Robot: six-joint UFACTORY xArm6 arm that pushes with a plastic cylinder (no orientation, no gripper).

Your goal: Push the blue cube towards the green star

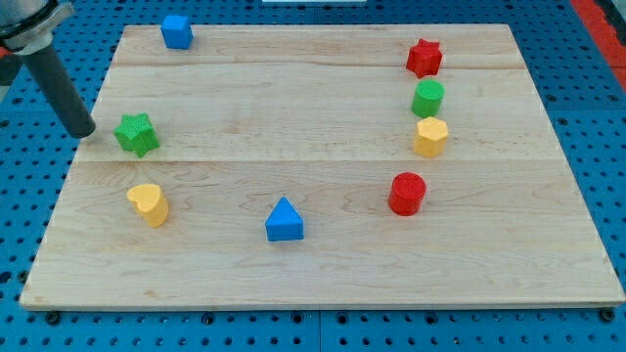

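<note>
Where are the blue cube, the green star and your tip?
blue cube (176, 30): camera view, top face.
green star (136, 133): camera view, top centre.
my tip (86, 132): camera view, rod's very end, left of the star.

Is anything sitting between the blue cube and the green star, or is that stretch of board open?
Nothing visible blocks it: bare wood lies between the blue cube and the green star. My tip rests just to the view's left of the star, off that line.

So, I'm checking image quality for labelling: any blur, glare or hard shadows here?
Camera view: sharp and evenly lit, no glare on the board; blocks such as the blue cube and green star cast only soft shadows; my tip is crisp.
</note>
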